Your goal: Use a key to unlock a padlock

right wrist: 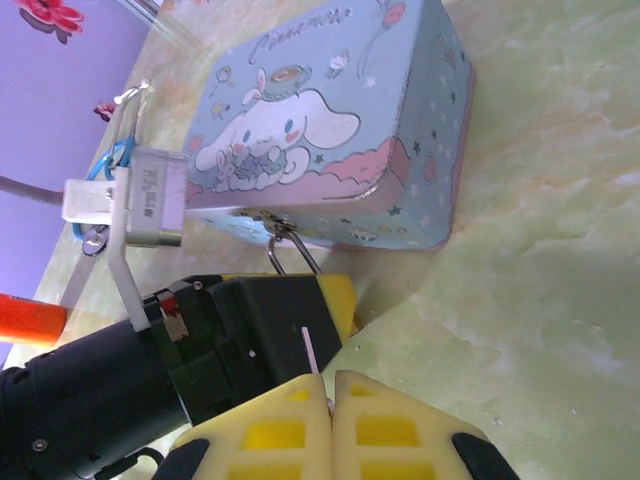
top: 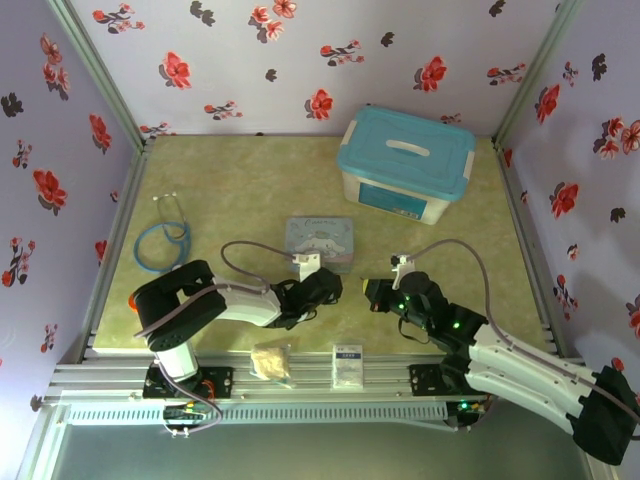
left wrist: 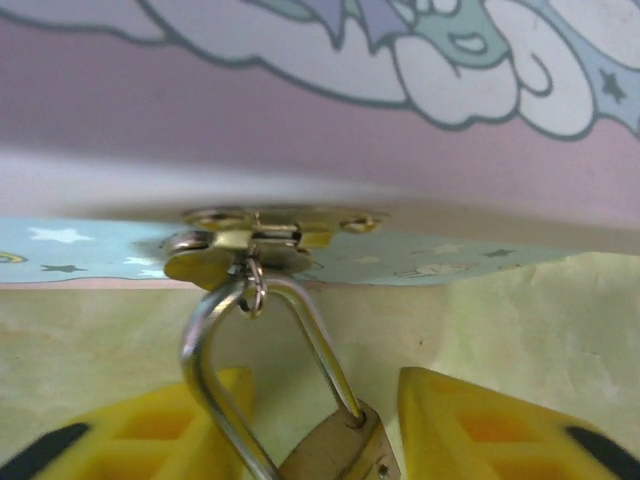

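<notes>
Left jaws sit narrow around the padlock [left wrist: 340, 450]: the left gripper [left wrist: 325, 400] has a yellow finger [left wrist: 150, 430] on each side of the brass body, which looks loose between them and lifted toward the wrist camera. Its silvery shackle [left wrist: 225, 370] is closed and runs up through a small ring on the brass hasp [left wrist: 250, 235] at the front edge of the pale blue cartoon tin [right wrist: 300, 130]. Right jaws are pressed together: the right gripper [right wrist: 332, 385] clamps the key [right wrist: 307, 350], only a thin sliver of it sticking out past the fingertips. The key tip points toward the black housing of the left gripper, just beside it; contact with the padlock cannot be told, since the padlock body is hidden in the right wrist view. In the top view both grippers meet just in front of the tin, mid-table [top: 240, 190]. A teal-lidded storage box [top: 405, 160] stands at the far right, well apart. A blue stethoscope [top: 163, 240] lies at left.
</notes>
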You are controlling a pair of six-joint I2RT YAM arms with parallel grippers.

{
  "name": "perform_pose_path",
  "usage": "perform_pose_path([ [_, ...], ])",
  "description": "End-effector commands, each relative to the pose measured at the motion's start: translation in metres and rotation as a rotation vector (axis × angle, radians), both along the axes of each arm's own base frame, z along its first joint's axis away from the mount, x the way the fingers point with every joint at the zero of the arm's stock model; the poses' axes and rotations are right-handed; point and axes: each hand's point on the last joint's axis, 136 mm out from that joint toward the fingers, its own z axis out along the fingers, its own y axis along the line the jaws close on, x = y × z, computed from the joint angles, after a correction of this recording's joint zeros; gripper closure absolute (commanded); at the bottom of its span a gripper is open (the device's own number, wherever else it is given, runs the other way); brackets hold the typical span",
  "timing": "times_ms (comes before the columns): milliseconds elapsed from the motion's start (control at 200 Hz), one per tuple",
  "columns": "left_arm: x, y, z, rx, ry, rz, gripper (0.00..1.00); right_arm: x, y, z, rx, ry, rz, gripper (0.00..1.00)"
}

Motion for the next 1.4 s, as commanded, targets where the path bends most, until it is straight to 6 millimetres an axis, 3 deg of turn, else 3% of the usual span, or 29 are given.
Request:
perform_pose_path([
  [0, -0.009, -0.014, -0.010, -0.027, 0.041, -0.031, 0.67, -0.001, 0.004, -0.012, 0.043, 0.042, -0.014, 1.00],
  [275, -0.007, -0.009, 0.004, -0.071, 0.012, -0.018, 0.86, -0.004, 0.017, -0.034, 0.152, 0.148, -0.026, 1.00],
  [525, -0.006, -0.014, 0.033, -0.249, 0.020, 0.012, 1.00, -0.008, 0.024, -0.036, 0.286, 0.211, -0.043, 1.00],
  [815, -0.001, -0.008, 0.070, -0.523, 0.027, 0.116, 1.00, -0.003, 0.037, -0.029, 0.437, 0.226, -0.046, 1.00],
  [995, 0.003, 0.001, 0.079, -0.672, 0.014, 0.210, 1.00, -0.002, 0.045, -0.031, 0.458, 0.295, -0.107, 1.00],
  [1395, 0.002, -0.003, 0.100, -0.874, 0.030, 0.258, 1.00, 0.005, 0.070, -0.009, 0.609, 0.248, -0.077, 1.00],
])
